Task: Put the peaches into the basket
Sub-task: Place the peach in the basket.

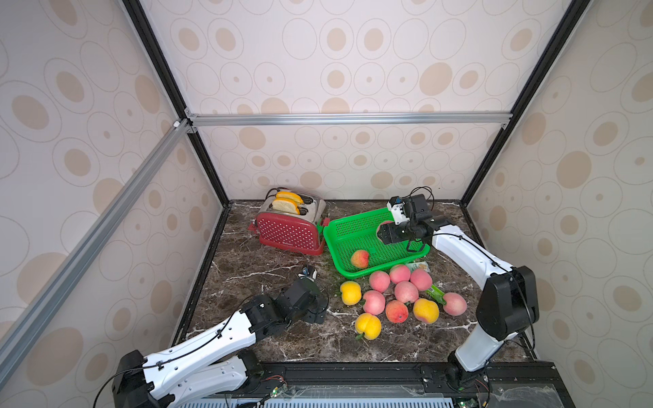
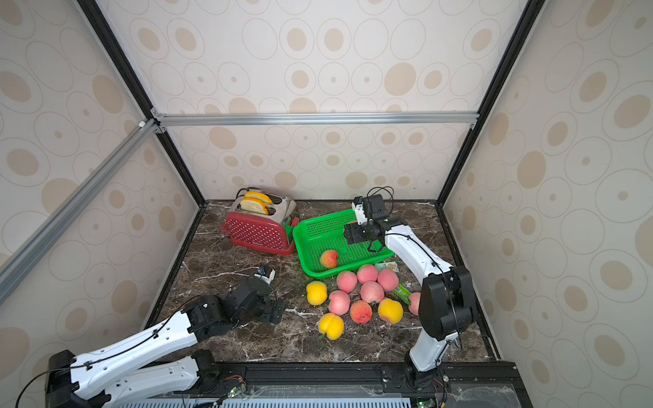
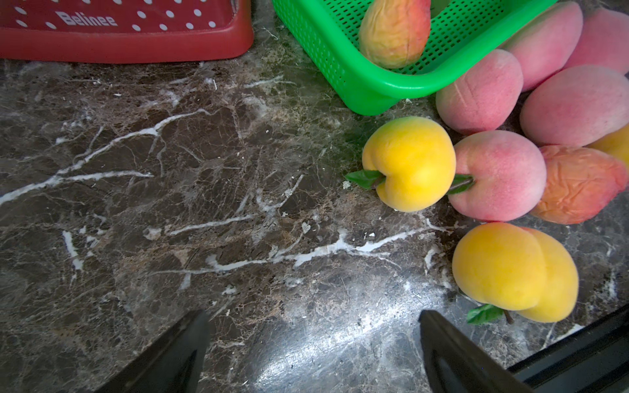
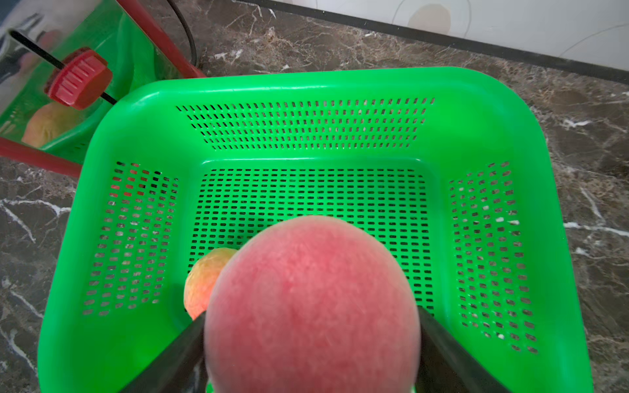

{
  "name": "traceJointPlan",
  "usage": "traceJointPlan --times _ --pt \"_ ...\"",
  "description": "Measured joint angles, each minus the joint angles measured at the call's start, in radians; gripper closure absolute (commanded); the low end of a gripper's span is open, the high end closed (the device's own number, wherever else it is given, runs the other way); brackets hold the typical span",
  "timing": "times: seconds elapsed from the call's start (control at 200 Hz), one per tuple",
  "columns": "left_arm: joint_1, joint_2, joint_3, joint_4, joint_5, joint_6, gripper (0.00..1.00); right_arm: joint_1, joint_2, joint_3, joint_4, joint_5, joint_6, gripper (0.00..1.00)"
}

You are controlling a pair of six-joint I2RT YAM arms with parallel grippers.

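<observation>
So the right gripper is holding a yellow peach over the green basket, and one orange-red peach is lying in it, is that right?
Not quite. The held peach in the right gripper is pink, not yellow; the right wrist view shows it clearly. The rest stands: it is held over the green basket, where one orange-red peach lies.

Both top views look steeply down on the whole table (image 1: pixel 300 346). Wrist views look close past the left tool (image 3: pixel 313 318) and right tool (image 4: pixel 311 316), sharing the basket (image 3: pixel 391 92).
</observation>
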Motion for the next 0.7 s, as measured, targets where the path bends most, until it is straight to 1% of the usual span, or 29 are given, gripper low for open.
traceJointPlan --times 0.12,0.401,0.701 --pt "0.0 0.0 -0.001 0.001 -0.002 0.0 0.01 -0.008 0.046 0.01 0.002 -0.003 0.0 0.17" --pt "0.0 0.0 -0.007 0.003 -0.003 0.0 0.01 -0.017 0.214 0.097 0.002 -0.019 -0.004 0.18" --pt "0.0 0.0 -0.017 0.005 -0.003 0.0 0.01 -0.017 0.283 0.096 0.001 -0.042 -0.004 0.19"
